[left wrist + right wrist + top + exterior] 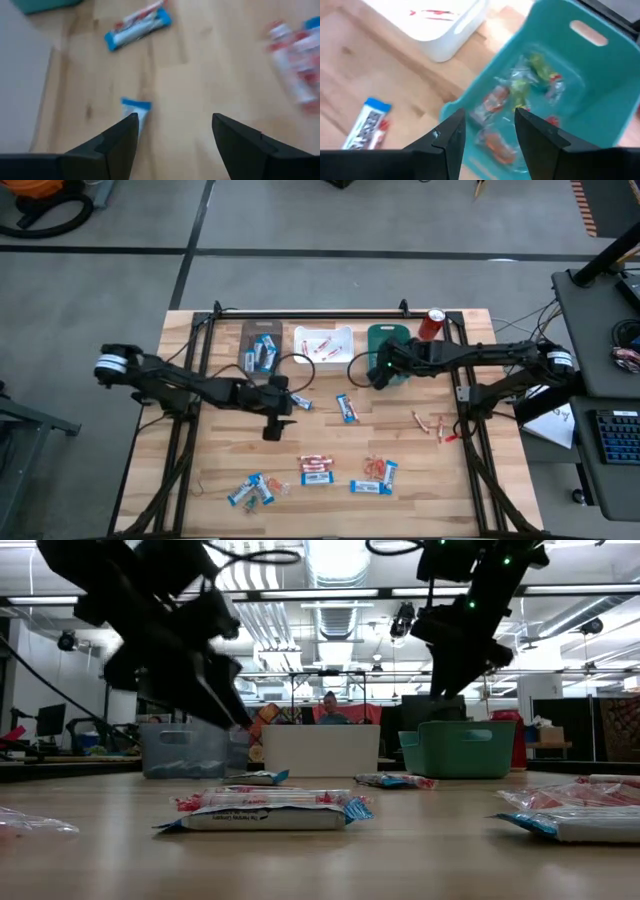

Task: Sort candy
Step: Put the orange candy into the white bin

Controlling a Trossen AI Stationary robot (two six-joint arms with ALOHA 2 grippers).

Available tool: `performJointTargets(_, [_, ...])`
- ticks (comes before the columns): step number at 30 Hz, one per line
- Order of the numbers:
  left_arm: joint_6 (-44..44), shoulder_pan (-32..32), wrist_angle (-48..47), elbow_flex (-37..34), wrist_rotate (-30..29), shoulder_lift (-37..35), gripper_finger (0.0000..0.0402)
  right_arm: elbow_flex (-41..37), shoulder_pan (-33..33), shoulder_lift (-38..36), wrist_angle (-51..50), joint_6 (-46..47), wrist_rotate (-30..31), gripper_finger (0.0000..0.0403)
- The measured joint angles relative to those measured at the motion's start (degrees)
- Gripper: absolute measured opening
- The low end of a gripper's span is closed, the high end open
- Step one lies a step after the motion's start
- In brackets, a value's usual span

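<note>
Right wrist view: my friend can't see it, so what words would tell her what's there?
The right claw, open and empty, hangs over a teal bin with small clear-wrapped candies lying inside. Beside the teal bin stands a white bin, and a blue-and-white candy bar lies on the wooden table.

1. Tabletop: you have pale wood planks, smooth, with visible grain and a low satin sheen.
2. Candy: glossy crinkled plastic wrappers; you see clear film catching the light on the pieces in the teal bin.
3. Teal bin: moulded plastic, smooth, slightly shiny.
4. White bin: same smooth plastic, brighter gloss along the rim.
5. Grey bin: translucent-looking plastic, duller finish.
6. Soda can: red metal, glossy.
7. Left tool and right tool: your fingers read as dark matt plastic, flat-faced.
8. Frame rail behind the bins: dark metal, matt.
</note>
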Motion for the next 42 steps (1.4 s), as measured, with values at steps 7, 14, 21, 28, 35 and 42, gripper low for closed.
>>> performJointTargets(7, [1.92,1.65,2.72,0.0,-5.7,6.57,0.0235,0.0,3.92,0.04,0.89,1.28,0.01,0.0161])
performJointTargets(14, [3.34,4.48,5.91,0.02,-5.72,10.1,0.0235,0.0,5.68,0.04,1.11,2.07,0.04,0.016])
performJointTargets(21, [3.78,5.14,6.35,0.04,-5.72,11.24,0.0235,0.0,7.24,-0.03,1.1,4.07,0.01,0.016])
performJointTargets(28, [2.72,4.68,5.29,0.07,-5.25,8.36,0.0235,-0.01,14.97,1.46,10.79,-2.22,-7.06,0.016])
performJointTargets(35, [-0.72,2.16,4.42,0.11,-0.39,2.68,0.0235,-0.24,26.4,10.87,27.24,-13.71,-9.0,0.016])
performJointTargets(42, [-5.66,-2.67,3.41,0.11,-0.26,-5.25,0.0235,0.34,31.21,21.31,38.26,-15.35,-8.7,0.016])
